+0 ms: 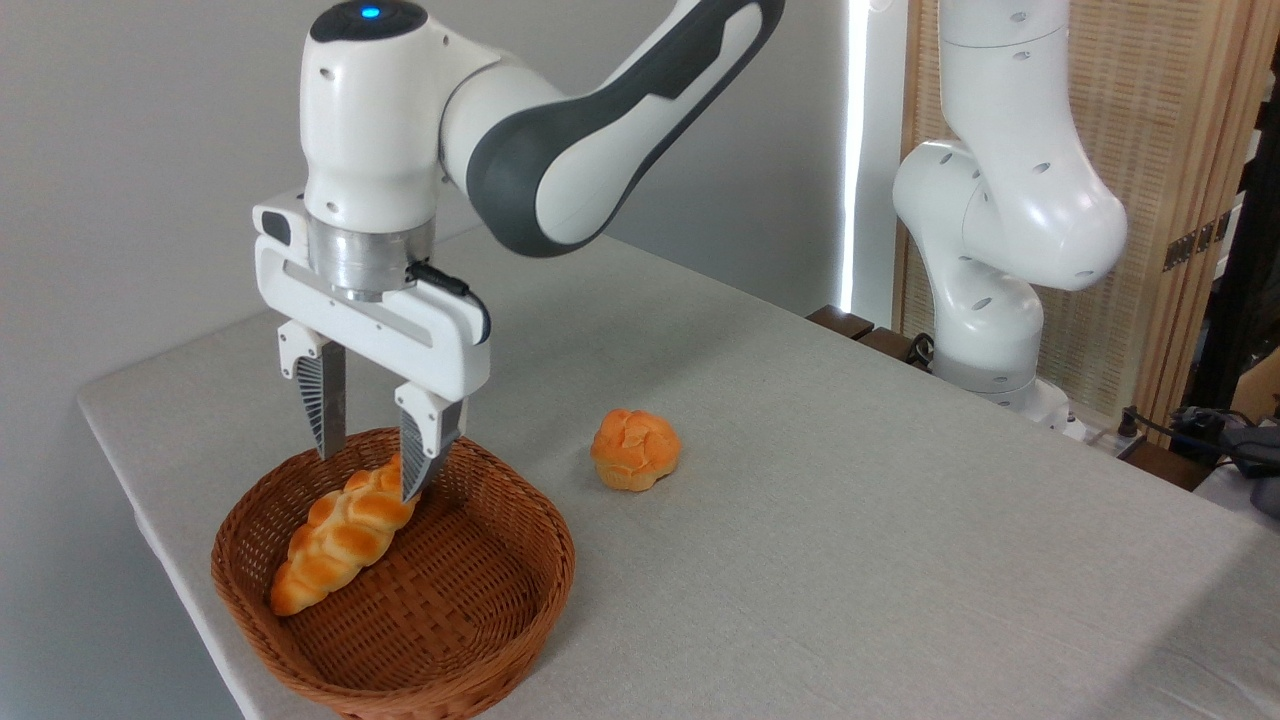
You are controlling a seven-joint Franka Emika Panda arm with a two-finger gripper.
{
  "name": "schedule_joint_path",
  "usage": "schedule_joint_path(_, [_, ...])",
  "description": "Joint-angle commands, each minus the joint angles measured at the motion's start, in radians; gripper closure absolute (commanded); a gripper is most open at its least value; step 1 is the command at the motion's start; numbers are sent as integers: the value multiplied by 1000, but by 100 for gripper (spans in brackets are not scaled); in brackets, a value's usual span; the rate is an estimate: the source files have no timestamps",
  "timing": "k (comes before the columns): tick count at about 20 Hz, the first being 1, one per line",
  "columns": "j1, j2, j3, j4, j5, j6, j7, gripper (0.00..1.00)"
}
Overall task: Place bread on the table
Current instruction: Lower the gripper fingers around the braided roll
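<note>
In the single fixed view we see the bread (335, 540), a long braided golden-orange loaf with glossy knobbly segments, lying inside a brown woven basket (470, 610) that sits near the front left corner of the tabletop (850, 520). The loaf runs diagonally, its lower tapered end towards the basket's left front wall and its upper end towards the back rim. Above that upper end we find the tool (370, 465), pointing straight down from the white arm (560, 150), with its two ribbed fingers spread fully apart and nothing gripped between them. The left finger hangs just over the back rim of the basket, to the left of the loaf's upper end; the right finger reaches lower, and its tip overlaps the upper end of the loaf in our view, though we cannot tell whether it actually touches it. A small round orange bun (636, 450) rests on the light grey cloth surface to the right of the basket, apart from it. At the far right edge of the tabletop we see the arm's white base column (1000, 250), and behind it a slatted wooden screen (1180, 150). A blue light (371, 13) glows on top of the arm's wrist
</note>
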Motion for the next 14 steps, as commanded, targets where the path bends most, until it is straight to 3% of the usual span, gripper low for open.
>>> schedule_joint_path(1, [-3,22,-7,-2,-23,53,-11,0])
schedule_joint_path(3, [-2,38,-37,-2,-20,69,-11,0])
schedule_joint_path(14, [-2,81,-42,-2,-5,102,2,0])
